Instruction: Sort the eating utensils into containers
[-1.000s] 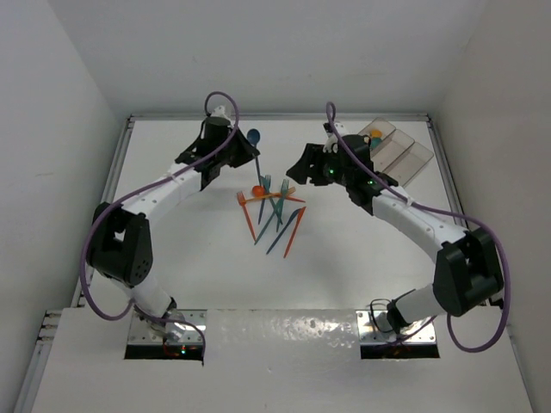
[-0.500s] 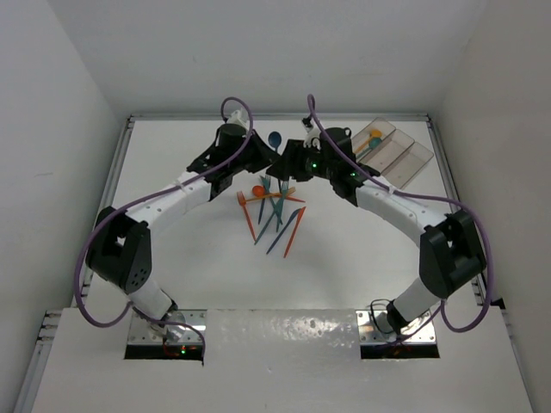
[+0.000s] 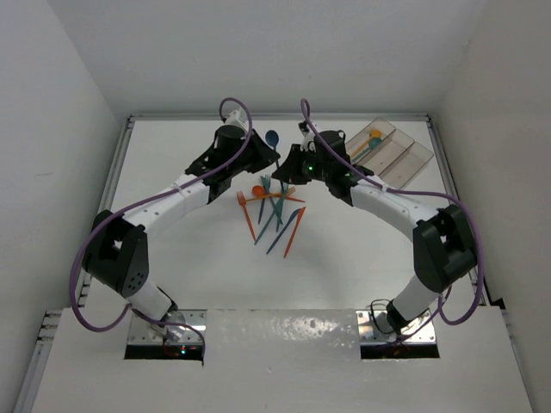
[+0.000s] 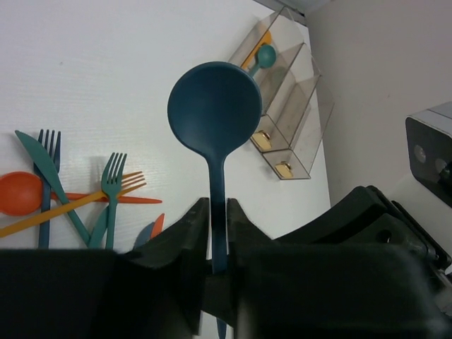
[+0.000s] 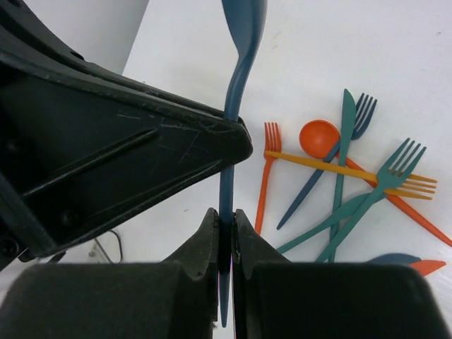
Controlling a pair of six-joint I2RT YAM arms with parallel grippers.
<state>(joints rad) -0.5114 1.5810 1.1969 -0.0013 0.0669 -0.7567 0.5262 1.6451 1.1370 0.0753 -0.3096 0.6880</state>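
A dark blue spoon (image 3: 272, 138) hangs above the table between both grippers, bowl up (image 4: 214, 109). My right gripper (image 5: 224, 215) is shut on the lower end of its handle (image 5: 236, 78). My left gripper (image 4: 217, 205) stands round the same handle higher up, its jaws a sliver apart from it. The two grippers meet at the table's back middle, left (image 3: 269, 157) and right (image 3: 286, 165). The other eating utensils (image 3: 274, 206) lie in a crossed pile just below them. The containers (image 3: 398, 151) sit at the back right, with an orange and a teal spoon (image 3: 372, 136) in the leftmost bin.
The pile holds teal, blue and orange forks (image 5: 381, 176), knives and an orange spoon (image 5: 318, 138). The containers' other two bins (image 4: 293, 113) show only small yellowish labels. White walls close the table at the back and on both sides.
The left arm carried the blue spoon rightward and the right arm swung left to meet it. The right gripper closed on the handle, and the left jaws eased off it.
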